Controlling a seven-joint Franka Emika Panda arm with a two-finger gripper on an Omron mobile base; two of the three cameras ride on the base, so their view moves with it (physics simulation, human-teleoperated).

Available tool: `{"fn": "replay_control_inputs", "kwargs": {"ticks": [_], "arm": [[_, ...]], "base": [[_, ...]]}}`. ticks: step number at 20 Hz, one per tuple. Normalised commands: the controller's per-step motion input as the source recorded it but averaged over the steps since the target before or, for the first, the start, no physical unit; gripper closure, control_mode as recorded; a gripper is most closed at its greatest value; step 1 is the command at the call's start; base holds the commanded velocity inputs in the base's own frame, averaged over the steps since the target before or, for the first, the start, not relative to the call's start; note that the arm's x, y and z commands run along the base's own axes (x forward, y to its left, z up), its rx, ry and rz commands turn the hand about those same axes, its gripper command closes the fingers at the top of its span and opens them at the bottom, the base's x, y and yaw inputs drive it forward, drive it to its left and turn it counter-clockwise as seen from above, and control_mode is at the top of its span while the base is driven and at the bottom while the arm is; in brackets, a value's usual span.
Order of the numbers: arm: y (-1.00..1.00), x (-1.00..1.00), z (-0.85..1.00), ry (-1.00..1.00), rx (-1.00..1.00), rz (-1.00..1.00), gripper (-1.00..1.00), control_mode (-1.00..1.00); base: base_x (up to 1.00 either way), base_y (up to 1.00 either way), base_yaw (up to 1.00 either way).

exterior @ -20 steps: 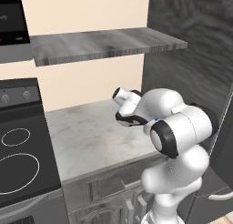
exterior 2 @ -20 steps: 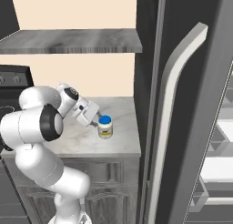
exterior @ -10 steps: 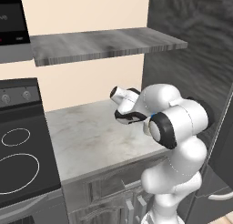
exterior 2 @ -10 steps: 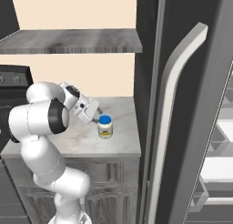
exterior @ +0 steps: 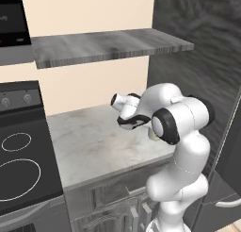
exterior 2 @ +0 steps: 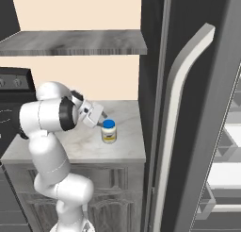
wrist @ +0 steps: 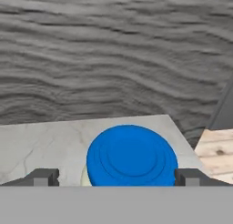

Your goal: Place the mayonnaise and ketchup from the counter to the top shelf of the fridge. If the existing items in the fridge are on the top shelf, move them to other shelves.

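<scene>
On counter (exterior 2: 70, 148), tool (exterior 2: 100, 120) nearer mayonnaise jar (exterior 2: 108, 131), open

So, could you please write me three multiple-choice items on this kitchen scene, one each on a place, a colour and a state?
1. Where does the mayonnaise jar stand?
A. on the stove
B. on the marble counter, near its end by the fridge
C. on the wall shelf

2. What colour is the jar's lid?
A. red
B. white
C. blue

3. How is the claw just now?
A. open, one finger on each side of the lid
B. shut on the jar
C. shut on nothing

Answers:
1 B: the right base view shows the jar upright on the counter, beside the fridge door.
2 C: the hand view shows a round blue lid from above.
3 A: in the hand view the fingertips stand wide apart, with the lid between them.
</scene>
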Motion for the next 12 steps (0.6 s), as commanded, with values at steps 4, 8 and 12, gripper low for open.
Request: {"fn": "replay_control_inputs", "kwargs": {"ticks": [4, 8, 12], "arm": [[0.0, -0.02, -0.21, 0.05, -0.1, 0.02, -1.0, -1.0], [0.0, 0.0, -0.05, 0.05, -0.07, 0.01, -1.0, -1.0], [-0.02, -0.09, -0.22, 0.05, -0.09, 0.01, -1.0, -1.0]], "base": [[0.0, 0.0, 0.0], [0.0, 0.0, 0.0], [0.0, 0.0, 0.0]]}}
